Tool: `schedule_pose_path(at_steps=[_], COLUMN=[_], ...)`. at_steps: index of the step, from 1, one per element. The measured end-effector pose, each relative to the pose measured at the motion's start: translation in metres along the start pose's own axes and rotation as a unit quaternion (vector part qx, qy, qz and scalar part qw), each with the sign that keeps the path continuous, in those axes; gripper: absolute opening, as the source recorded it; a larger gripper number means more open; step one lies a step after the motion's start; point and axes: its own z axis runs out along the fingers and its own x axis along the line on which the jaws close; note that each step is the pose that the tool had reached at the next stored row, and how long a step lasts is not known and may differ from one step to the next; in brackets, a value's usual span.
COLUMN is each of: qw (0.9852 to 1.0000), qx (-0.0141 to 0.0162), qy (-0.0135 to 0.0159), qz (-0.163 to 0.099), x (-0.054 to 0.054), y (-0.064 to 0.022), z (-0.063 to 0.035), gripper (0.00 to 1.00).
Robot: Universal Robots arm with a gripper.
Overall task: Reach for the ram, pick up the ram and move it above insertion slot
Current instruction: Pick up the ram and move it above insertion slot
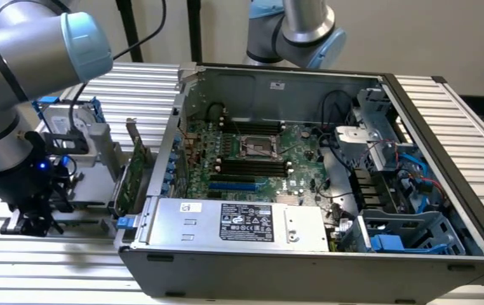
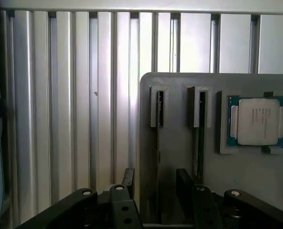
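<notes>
Two fingers [image 2: 184, 186] of the hand [image 2: 155, 183] stand apart, holding nothing, one on each side of a thin edge-on strip in the grey holder [image 2: 179, 81]. That strip is judged to be the ram [image 2: 158, 162], standing on edge in the holder slot farther from the CPU [image 2: 258, 120]. A second dark strip with green flecks fills the neighbouring slot [image 2: 198, 133]. The ram's long axis runs straight ahead of the hand along the slot, so the fingers face its two flat sides. In the exterior view the hand [image 1: 34, 222] sits low over the surface [image 1: 56, 267], on that view's left of the case [image 1: 310, 267], well apart from the board inside.
</notes>
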Motion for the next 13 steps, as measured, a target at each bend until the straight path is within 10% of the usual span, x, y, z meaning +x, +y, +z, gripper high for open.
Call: schedule_pose_path(at_steps=[13], qw=[1.0000], qx=[0.0001], qy=[-0.0003], qz=[0.000], x=[-0.006], y=[0.0000], z=[0.0129], gripper=[0.30])
